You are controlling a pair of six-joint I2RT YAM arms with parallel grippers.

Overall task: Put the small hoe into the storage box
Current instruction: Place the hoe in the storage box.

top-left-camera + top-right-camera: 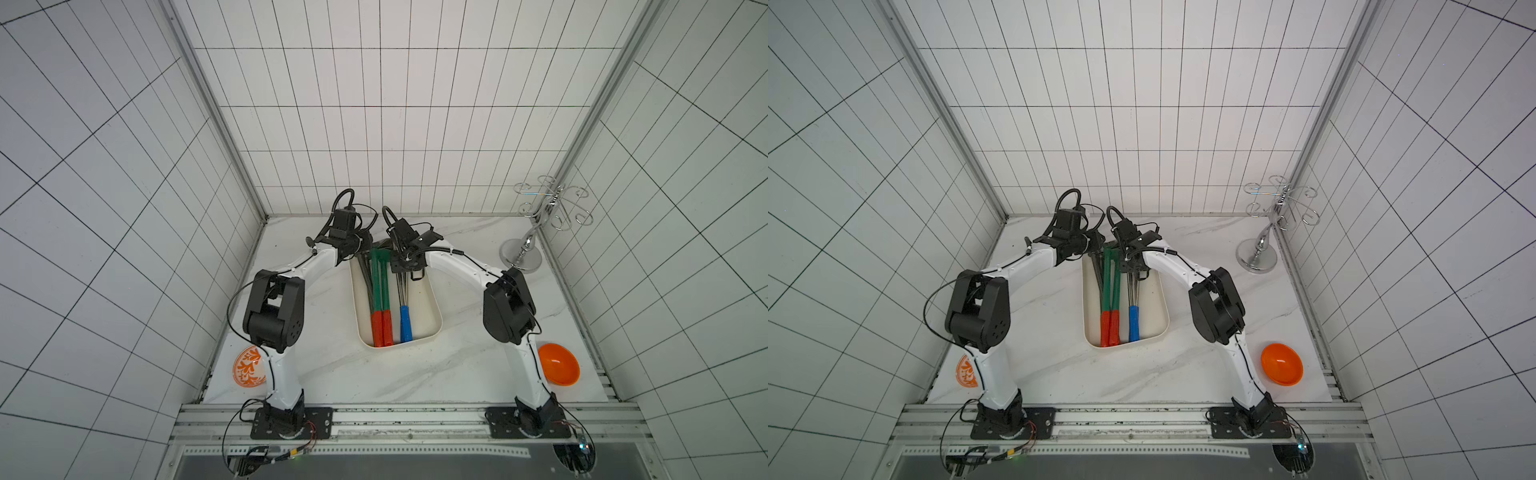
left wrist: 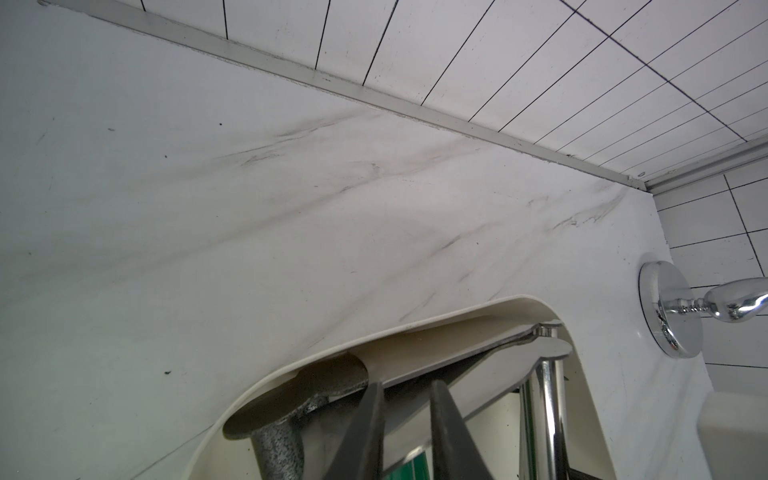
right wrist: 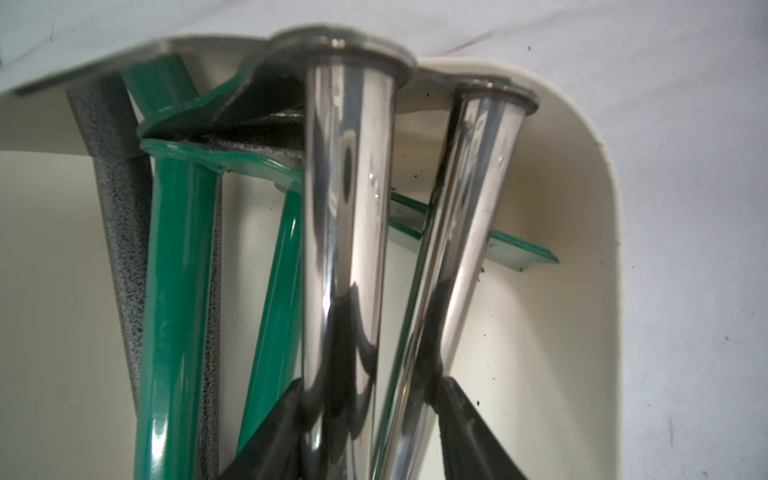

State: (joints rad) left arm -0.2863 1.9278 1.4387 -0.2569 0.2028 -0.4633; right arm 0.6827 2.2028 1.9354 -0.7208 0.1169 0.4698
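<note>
**Right gripper astride chrome shafts in the storage box**

Black fingers flank two chrome shafts; whether they press on them or stand free cannot be told. The small hoe, chrome with a blue grip, lies inside the cream box beside two green hoes and a speckled grey hoe. Left gripper hangs over the box's far end, jaws narrowly apart; whether it holds anything cannot be told.
</note>
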